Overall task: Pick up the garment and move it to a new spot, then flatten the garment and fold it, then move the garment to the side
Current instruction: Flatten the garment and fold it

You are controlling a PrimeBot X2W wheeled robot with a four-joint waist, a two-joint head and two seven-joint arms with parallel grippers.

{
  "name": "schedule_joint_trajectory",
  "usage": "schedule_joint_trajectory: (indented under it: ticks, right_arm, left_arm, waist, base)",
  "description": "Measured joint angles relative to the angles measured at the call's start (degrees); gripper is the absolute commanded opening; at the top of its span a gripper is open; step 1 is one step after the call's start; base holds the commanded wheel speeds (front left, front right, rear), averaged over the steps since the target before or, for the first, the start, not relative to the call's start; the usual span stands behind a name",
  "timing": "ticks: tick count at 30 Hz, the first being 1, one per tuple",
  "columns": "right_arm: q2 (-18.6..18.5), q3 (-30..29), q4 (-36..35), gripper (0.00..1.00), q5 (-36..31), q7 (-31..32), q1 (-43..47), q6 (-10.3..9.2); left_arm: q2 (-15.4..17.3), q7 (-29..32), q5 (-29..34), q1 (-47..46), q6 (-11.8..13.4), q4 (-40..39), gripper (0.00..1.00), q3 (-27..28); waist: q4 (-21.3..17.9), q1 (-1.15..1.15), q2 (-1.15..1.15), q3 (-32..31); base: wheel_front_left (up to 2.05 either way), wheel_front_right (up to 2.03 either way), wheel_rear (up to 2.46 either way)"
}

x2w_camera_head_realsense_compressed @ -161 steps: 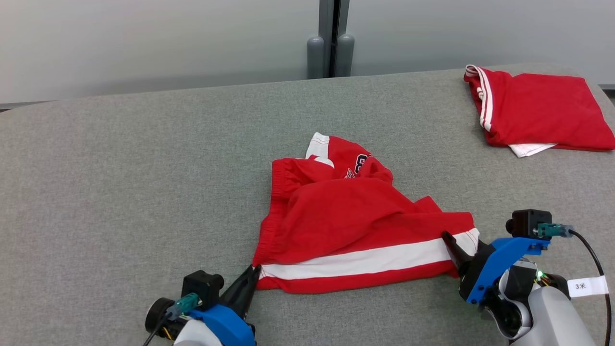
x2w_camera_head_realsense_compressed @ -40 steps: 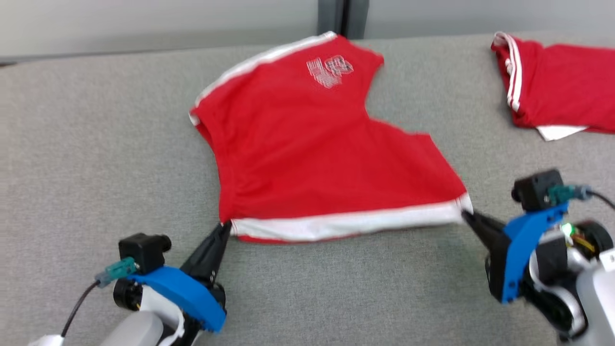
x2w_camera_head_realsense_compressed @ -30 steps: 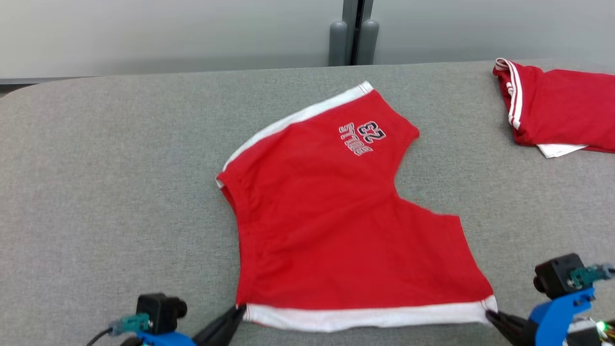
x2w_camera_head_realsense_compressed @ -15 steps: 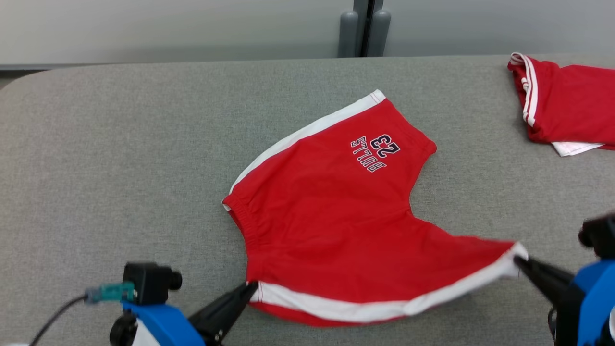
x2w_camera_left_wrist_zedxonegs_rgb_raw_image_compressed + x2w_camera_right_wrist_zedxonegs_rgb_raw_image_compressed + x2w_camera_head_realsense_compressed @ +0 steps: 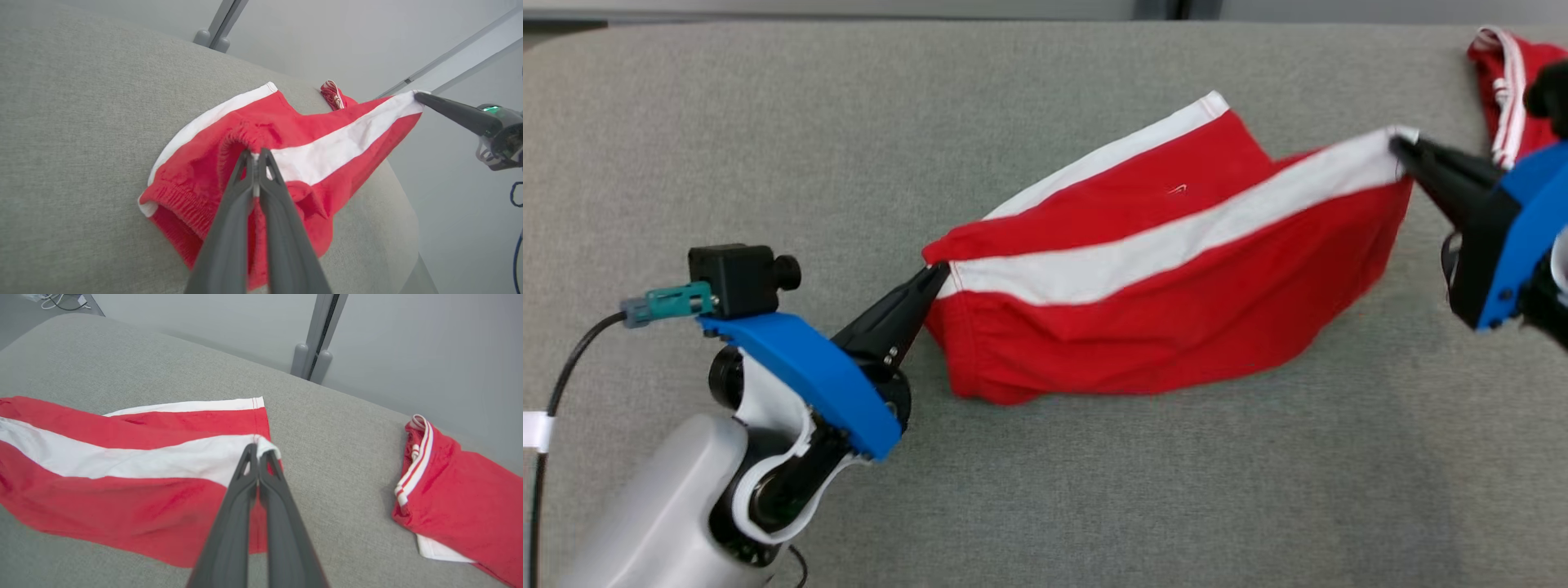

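The garment is a pair of red shorts (image 5: 1176, 327) with white side stripes, on the grey padded table. Its near striped edge is lifted and carried over toward the far edge, doubling the cloth. My left gripper (image 5: 934, 276) is shut on the waistband corner (image 5: 257, 157). My right gripper (image 5: 1398, 149) is shut on the leg-hem corner (image 5: 263, 447), held above the table. The stripe stretches taut between the two. The far white stripe (image 5: 1127, 151) still lies on the table. The printed number is hidden under the fold.
A second red garment (image 5: 461, 490) with white trim lies folded at the far right of the table (image 5: 768, 122). Bare grey surface spreads to the left and in front of the shorts. A grey wall with a post (image 5: 314, 347) stands behind the table.
Both grippers have lifted the near striped edge and swept it away from me over the shorts, covering the printed number. The head camera has tilted down, shifting the whole picture.
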Motion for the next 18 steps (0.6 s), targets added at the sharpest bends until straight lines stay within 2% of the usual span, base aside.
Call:
schedule_joint_trajectory:
  ticks: [4,9,18]
  right_arm:
    - [-0.1,2.0,7.9,0.00,-0.8,-5.4,-4.7,0.00]
    - [-0.8,3.1,15.2,0.00,-1.2,-11.1,-9.0,0.00]
    - [-3.4,6.2,24.0,0.00,-1.8,-21.5,-15.0,0.00]
  left_arm:
    - [-4.1,-4.5,2.6,-2.0,0.1,5.9,0.00,-0.3]
    - [-9.9,-9.3,2.8,-3.2,-1.5,12.2,0.00,-0.5]
    - [-15.9,-16.1,4.0,-5.7,-4.1,20.3,0.00,-0.6]
  waist:
    - [1.9,0.00,0.00,2.1]
    - [4.7,0.00,0.00,4.4]
    - [8.4,-0.01,0.00,7.6]
  base:
    - [0.00,0.00,0.00]
    - [0.00,0.00,0.00]
    - [0.00,0.00,0.00]
